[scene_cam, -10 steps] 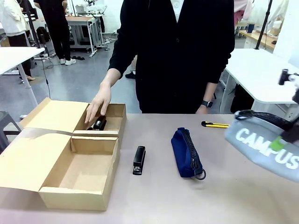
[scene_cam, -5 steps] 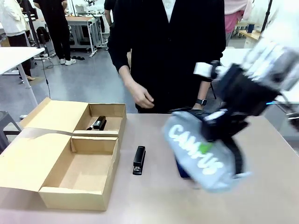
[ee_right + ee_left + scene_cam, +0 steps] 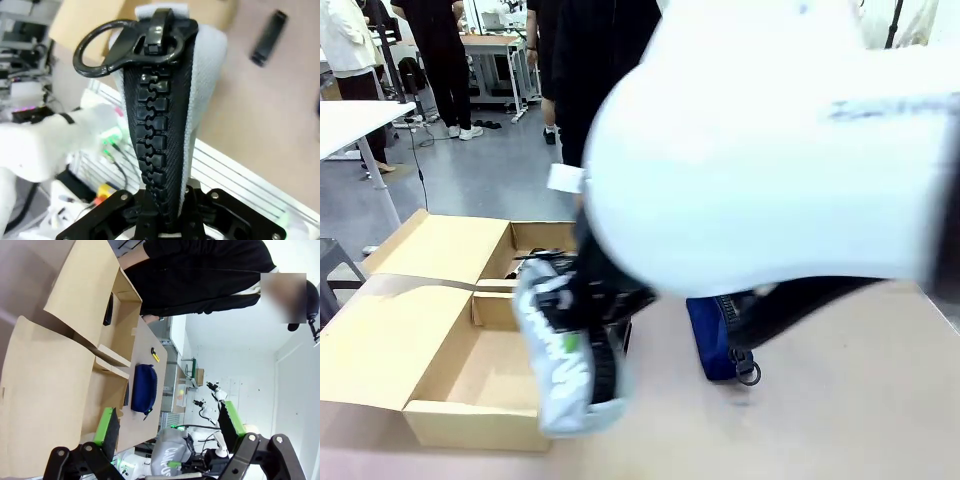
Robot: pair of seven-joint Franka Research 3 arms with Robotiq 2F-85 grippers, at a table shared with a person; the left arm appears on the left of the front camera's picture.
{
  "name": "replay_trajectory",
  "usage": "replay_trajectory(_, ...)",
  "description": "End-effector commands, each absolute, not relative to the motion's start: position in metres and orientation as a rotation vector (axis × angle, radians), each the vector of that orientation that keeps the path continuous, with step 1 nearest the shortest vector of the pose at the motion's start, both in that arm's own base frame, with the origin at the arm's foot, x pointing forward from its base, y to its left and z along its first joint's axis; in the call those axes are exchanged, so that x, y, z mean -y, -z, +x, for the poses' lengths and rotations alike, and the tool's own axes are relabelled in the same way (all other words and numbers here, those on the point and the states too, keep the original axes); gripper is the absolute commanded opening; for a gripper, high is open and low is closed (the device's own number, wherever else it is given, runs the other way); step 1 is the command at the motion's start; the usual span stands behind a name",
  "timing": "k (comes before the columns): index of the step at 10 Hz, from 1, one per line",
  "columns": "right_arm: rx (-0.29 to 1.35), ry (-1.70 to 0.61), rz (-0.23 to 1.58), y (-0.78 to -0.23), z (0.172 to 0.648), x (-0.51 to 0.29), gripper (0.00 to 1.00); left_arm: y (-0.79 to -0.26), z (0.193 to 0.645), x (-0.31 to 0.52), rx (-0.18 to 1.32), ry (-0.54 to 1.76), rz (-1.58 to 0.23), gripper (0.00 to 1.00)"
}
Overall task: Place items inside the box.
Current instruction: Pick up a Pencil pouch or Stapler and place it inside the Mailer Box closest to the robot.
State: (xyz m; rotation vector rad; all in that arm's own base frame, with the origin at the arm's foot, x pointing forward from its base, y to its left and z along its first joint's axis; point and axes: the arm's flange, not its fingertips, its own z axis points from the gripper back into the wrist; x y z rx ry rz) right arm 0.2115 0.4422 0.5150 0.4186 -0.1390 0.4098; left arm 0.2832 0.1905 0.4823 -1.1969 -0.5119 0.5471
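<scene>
My right gripper (image 3: 588, 318) is shut on the grey "CAMPUS" pouch (image 3: 563, 365), which hangs tilted at the right edge of the cardboard box's (image 3: 470, 425) near compartment. From the right wrist, the pouch's black zip (image 3: 162, 115) stands up out of that gripper (image 3: 165, 200), with a black stapler (image 3: 269, 37) on the table beyond. A second black stapler (image 3: 107, 310) lies in the far compartment. The navy pouch (image 3: 720, 330) and the yellow knife (image 3: 155, 354) rest on the table. My left gripper (image 3: 169, 422) is open, held apart from the box (image 3: 45, 390).
My right arm's white body (image 3: 770, 150) reaches across the middle and hides much of the table's far side. A person in black (image 3: 600, 60) stands behind the table. The box's flap lids (image 3: 410, 330) lie open to the left.
My right arm has swung left across the table with the grey pouch, from the right edge to the box. The person's hand has left the far compartment.
</scene>
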Motion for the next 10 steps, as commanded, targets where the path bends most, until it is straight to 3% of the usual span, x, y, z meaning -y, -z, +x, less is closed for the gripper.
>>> replay_trajectory(1,0.103,-0.419,0.421,-0.507,0.233,-0.489,0.05,-0.482,0.281,-0.190,0.523,-0.531,-1.203,1.00)
replay_trajectory(2,0.139,-0.410,0.419,-0.515,0.211,-0.442,0.05,-0.482,0.281,-0.190,0.523,-0.531,-1.203,1.00)
replay_trajectory(6,0.117,-0.422,0.432,-0.510,0.222,-0.457,0.05,-0.482,0.281,-0.190,0.523,-0.531,-1.203,1.00)
replay_trajectory(7,0.128,-0.189,0.453,-0.512,0.232,-0.466,0.05,-0.482,0.281,-0.190,0.523,-0.531,-1.203,1.00)
replay_trajectory(10,0.142,-0.043,0.442,-0.507,0.266,-0.513,0.05,-0.482,0.281,-0.190,0.523,-0.531,-1.203,1.00)
